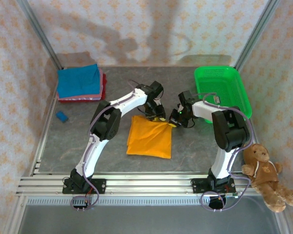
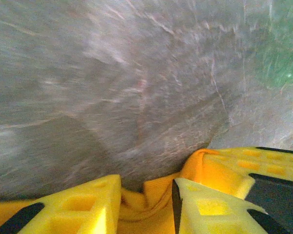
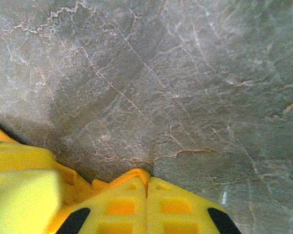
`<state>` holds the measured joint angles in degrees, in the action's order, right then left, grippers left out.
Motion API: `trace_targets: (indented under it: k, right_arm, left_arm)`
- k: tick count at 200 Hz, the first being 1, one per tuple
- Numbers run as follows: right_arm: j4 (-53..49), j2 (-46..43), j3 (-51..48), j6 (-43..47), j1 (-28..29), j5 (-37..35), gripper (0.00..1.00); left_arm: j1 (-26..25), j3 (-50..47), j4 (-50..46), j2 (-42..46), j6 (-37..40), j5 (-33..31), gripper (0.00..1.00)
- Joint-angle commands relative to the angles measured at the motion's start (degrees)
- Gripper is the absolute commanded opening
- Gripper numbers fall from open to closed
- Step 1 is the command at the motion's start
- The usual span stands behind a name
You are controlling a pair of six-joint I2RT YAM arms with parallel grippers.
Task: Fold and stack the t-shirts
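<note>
From above, the orange shirt [image 1: 149,137] lies folded into a rough rectangle in the middle of the surface [image 1: 195,156], a little longer from far to near than across. Both hands meet at its far right corner. The left hand [image 1: 158,117] is over the far edge and the right hand [image 1: 175,122] just beside it at the corner tip. The stack of folded shirts [image 1: 80,84], blue on top with pink and red edges under it, sits well apart in the far left corner. It lies left and away from the orange shirt, so the left arm looks the nearer one for carrying it over. The green basket [image 1: 219,90] at the far right shows no cloth inside. A teddy bear [image 1: 263,173] sits at the near right, off the surface.

At the left wrist, the left hand [image 2: 146,204] is spread. A bunched fold of the orange shirt [image 2: 151,195] lies loose in the gap between its fingers [image 2: 88,207], and I judge it is not clamped.

At the right wrist, the right hand [image 3: 147,195] is pressed together, low over the bare surface [image 3: 185,73]. An orange rim hugs the tips, but I cannot tell whether any cloth is caught there.
</note>
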<state>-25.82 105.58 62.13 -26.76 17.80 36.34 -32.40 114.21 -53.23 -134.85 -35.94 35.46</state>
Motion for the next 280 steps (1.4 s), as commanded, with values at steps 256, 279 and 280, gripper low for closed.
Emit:
trace_targets:
  k: [256,279,280]
  right_arm:
    - [-4.76,2.57,-0.08,4.04,0.11,-1.31,0.00]
    - [-4.42,2.53,-0.25,3.83,0.04,-0.92,0.00]
    - [-4.33,2.48,-0.25,3.83,0.09,-0.92,0.00]
  left_arm:
    - [0.74,-45.88,14.05,25.89,0.81,-15.46,0.62]
    - [-1.35,-46.31,15.10,25.86,-0.46,-15.34,0.51]
    - [-1.43,-46.38,15.10,25.86,-0.54,-15.34,0.51]
